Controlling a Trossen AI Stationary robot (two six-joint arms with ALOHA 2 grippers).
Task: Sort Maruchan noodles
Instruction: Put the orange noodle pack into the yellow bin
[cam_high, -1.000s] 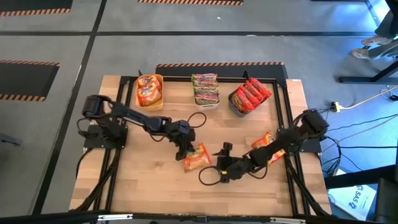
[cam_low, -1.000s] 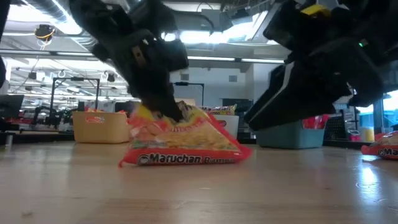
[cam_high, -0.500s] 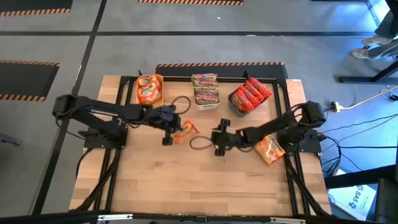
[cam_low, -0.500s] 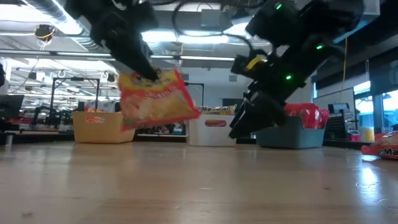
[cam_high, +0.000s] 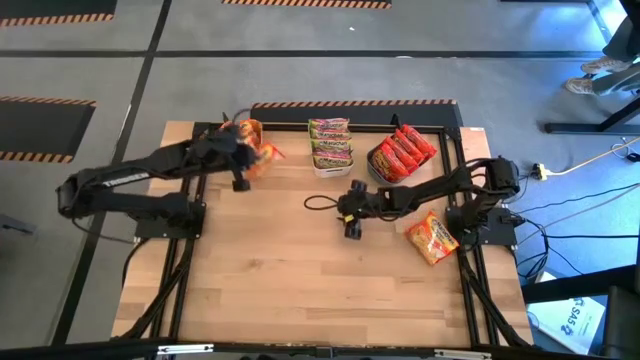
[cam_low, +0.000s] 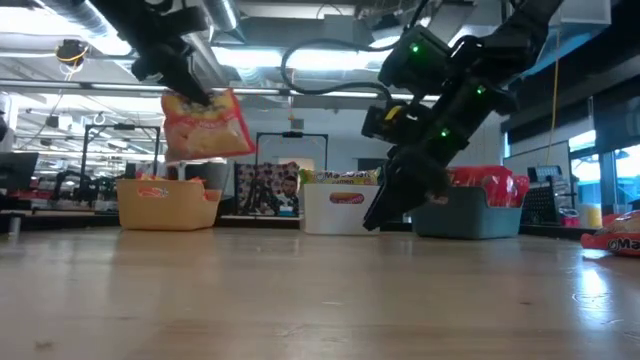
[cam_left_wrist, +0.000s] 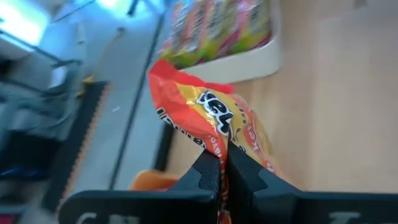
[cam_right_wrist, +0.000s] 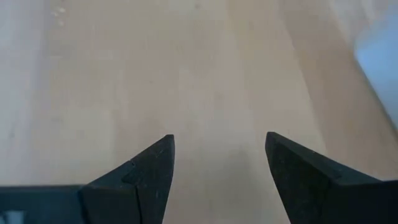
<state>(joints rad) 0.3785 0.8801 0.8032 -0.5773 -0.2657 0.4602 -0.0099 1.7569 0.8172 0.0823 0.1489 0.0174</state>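
**Left arm carrying an orange packet at the yellow bin**

We see the left gripper (cam_high: 252, 160) raised off the table (cam_high: 280, 290), its fingers (cam_left_wrist: 208, 174) pinched tight on one edge of an orange-yellow noodle packet (cam_low: 205, 125). The packet hangs in the air just beside the yellow bin (cam_low: 165, 203), which already contains orange packets.

We see the right gripper (cam_right_wrist: 217, 162) above bare wood near the table's middle, jaws spread apart and holding nothing.

Green-pink packets (cam_high: 330, 143) fill the white bin (cam_low: 343, 210). Red packets (cam_high: 402, 152) fill the grey bin (cam_low: 470, 215). One more orange packet (cam_high: 431, 238) lies flat near the right arm's base.
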